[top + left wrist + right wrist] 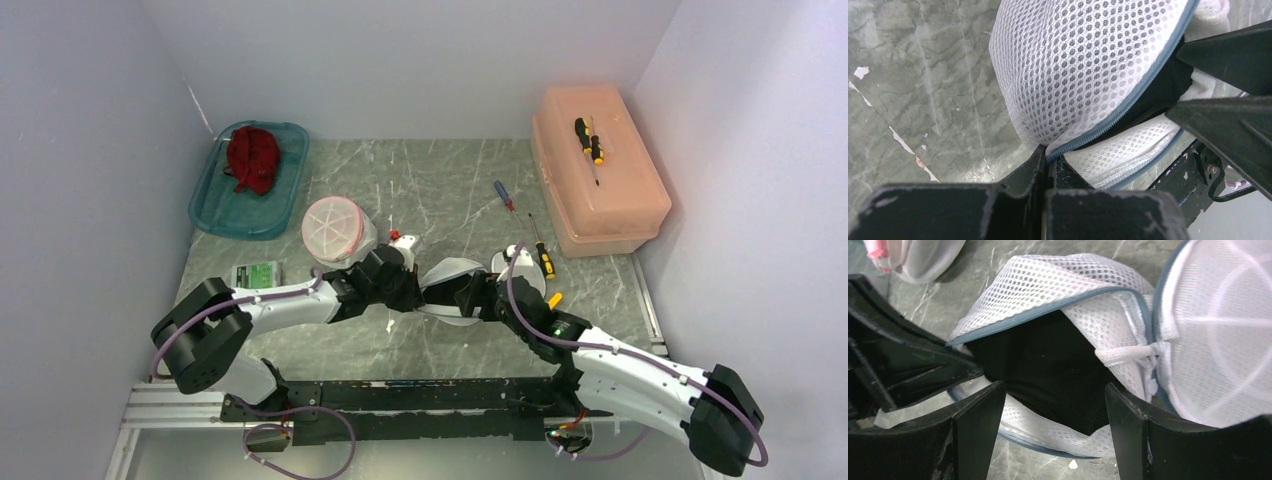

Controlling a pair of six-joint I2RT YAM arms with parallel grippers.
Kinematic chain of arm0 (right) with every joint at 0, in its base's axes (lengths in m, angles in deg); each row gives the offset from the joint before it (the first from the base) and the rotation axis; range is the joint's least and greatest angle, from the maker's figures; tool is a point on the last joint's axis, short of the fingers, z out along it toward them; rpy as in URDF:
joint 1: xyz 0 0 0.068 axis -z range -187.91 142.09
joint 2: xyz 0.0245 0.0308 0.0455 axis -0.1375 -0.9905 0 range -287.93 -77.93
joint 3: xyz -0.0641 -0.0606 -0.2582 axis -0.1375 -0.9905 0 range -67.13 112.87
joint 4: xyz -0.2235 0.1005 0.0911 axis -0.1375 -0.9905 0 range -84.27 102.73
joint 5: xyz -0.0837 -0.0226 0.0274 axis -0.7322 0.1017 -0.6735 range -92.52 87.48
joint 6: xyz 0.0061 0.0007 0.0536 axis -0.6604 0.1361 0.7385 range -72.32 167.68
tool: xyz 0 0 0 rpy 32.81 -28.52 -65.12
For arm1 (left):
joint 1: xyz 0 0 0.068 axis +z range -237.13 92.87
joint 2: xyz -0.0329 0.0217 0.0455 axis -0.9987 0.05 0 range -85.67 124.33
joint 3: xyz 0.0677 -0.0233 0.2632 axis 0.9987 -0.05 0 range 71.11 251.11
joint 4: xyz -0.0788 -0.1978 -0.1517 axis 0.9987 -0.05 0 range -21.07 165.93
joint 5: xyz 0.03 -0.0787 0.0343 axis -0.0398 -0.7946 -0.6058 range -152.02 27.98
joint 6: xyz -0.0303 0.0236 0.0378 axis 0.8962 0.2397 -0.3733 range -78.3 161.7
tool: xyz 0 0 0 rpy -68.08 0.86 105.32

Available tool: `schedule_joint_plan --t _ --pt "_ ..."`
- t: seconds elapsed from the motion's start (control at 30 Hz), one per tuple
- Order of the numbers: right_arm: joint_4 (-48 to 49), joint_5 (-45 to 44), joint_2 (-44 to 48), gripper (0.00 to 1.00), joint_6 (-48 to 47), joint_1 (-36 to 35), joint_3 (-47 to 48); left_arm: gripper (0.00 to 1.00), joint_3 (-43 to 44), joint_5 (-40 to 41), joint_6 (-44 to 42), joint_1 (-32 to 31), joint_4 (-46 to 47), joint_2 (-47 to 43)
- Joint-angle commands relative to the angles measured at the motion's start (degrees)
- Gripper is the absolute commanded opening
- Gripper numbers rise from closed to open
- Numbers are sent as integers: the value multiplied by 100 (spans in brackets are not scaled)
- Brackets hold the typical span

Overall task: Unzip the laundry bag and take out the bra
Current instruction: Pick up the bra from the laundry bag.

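The white mesh laundry bag (455, 272) lies mid-table between my two grippers, its blue zipper (1128, 102) undone and its mouth gaping. Inside shows the black bra (1048, 365), also visible in the left wrist view as dark fabric (1160, 92). My left gripper (1050, 160) is shut on the bag's zipper edge at the left end of the opening, holding the upper flap (1048, 280) lifted. My right gripper (1054, 390) stands open at the mouth of the bag, its fingers (980, 415) on either side of the bra and the lower mesh lip, holding nothing.
The open bag's round mesh lid (1218, 330) lies folded back right beside the opening. Another domed mesh bag (335, 228) sits at the left, near a teal tray (215, 205) with a red cloth (253, 157). A pink toolbox (600, 185), screwdrivers (542, 255) and a green packet (256, 275) are around.
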Motion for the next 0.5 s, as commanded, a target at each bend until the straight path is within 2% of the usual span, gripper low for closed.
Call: schedule_joint_plan --t 0.0,0.1,0.23,0.47 --pt "735 527 -143 76 -116 26 -60 3 -10 -229 -61 -39 326 246" --pt "636 545 -444 76 -186 15 164 3 -12 -245 -50 -43 449 400" --pt "971 688 -265 75 -514 -40 164 3 -38 -187 -39 -40 533 594" --pt "728 1410 -1357 71 -1465 -69 981 3 -93 235 123 -41 400 512"
